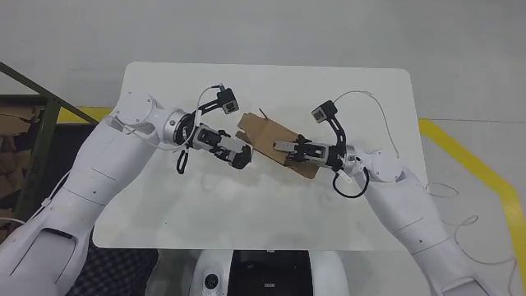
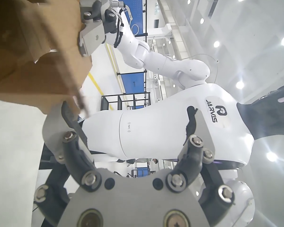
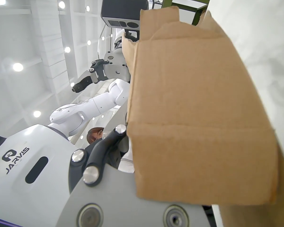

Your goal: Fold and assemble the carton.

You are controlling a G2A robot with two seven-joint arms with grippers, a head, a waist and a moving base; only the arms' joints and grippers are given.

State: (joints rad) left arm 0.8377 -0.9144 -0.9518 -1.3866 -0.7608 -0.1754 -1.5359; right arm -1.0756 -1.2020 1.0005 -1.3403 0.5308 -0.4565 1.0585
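A brown cardboard carton [image 1: 269, 134] is held partly folded above the middle of the white table [image 1: 370, 90]. My right gripper [image 1: 294, 150] is shut on the carton's wall from the right side. In the left wrist view its metal finger [image 2: 91, 35] lies flat against the cardboard [image 2: 33, 48]. In the right wrist view the carton [image 3: 194, 119] covers one of its fingers, and the other finger [image 3: 107, 140] shows beside the box edge. My left gripper [image 2: 130, 121] stands open just left of the carton, with one fingertip [image 2: 69, 116] close to a lower corner flap and nothing between the fingers.
A dark green metal frame [image 1: 33, 99] stands off the table's left side. A yellow floor line [image 1: 472, 160] runs past the right side. Bare table surface lies in front of and behind the carton.
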